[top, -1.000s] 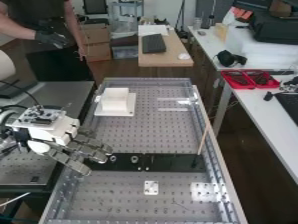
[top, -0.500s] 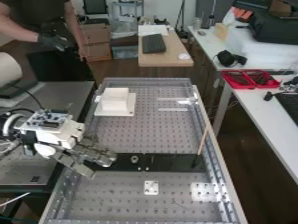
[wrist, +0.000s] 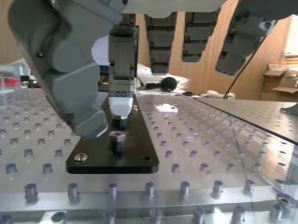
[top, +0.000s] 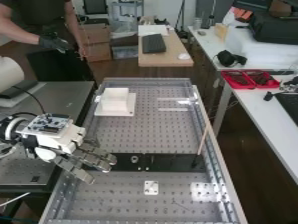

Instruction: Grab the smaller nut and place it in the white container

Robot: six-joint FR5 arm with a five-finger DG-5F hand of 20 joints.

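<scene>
Perforated metal bench [top: 133,137] hosts an open robot hand [top: 86,157] at the smaller nut [wrist: 117,135]

Seen from above at a slant, a bench stands in a workroom, with a side table [top: 266,117] bearing a red tray [top: 249,85] along the right. A white robot arm [top: 9,75] comes in from the left, its hand above the left end of a flat black bar [top: 173,162]. The fingers [top: 95,161] are extended and loosely bent, pointing toward the bar. Just beyond their tips stands the bearing [top: 134,159]. Well apart from the hand, toward the bench's far end, the white container [top: 115,101] sits on a white base [top: 126,112].

From the wrist, the smaller nut stands upright on the bar near its close end, below the hand, with a round screw head [wrist: 80,157] set in the surface near it. The thumb [wrist: 73,95] slants down beside the nut, while a pale fingertip [wrist: 121,106] hangs just behind and above it. Whether that fingertip touches the nut cannot be told. Other fingers hang straight and higher up. The hand is well open, its grasp empty.
</scene>
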